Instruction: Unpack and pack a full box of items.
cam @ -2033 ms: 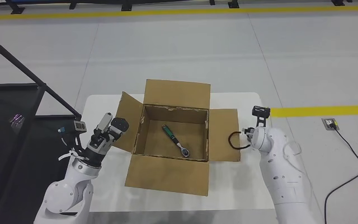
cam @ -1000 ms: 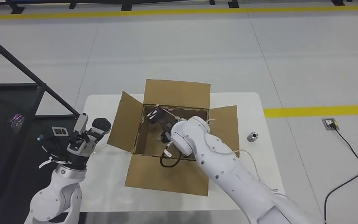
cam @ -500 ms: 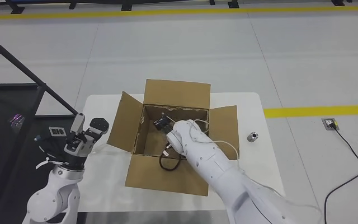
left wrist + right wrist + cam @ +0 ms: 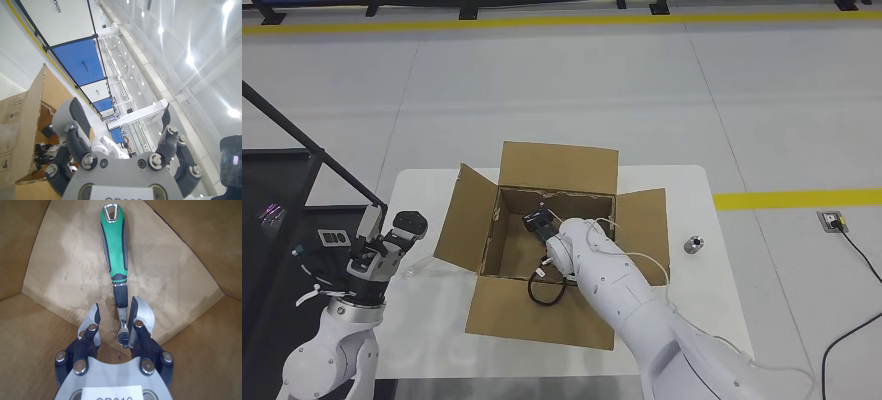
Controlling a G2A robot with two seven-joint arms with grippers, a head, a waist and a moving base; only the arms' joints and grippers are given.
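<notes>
A brown cardboard box (image 4: 560,160) sits open on the white table (image 4: 682,185). A wrench with a green and grey handle and a shiny metal head (image 4: 115,251) lies flat on the box floor. The right gripper (image 4: 115,307) is down inside the box. Its fingers are a little apart, one on each side of the wrench's thin neck. The left gripper (image 4: 121,108) is out by the box's left flap, spread wide and holding nothing. A small silver cylinder (image 4: 694,243) sits on the table, right of the box.
</notes>
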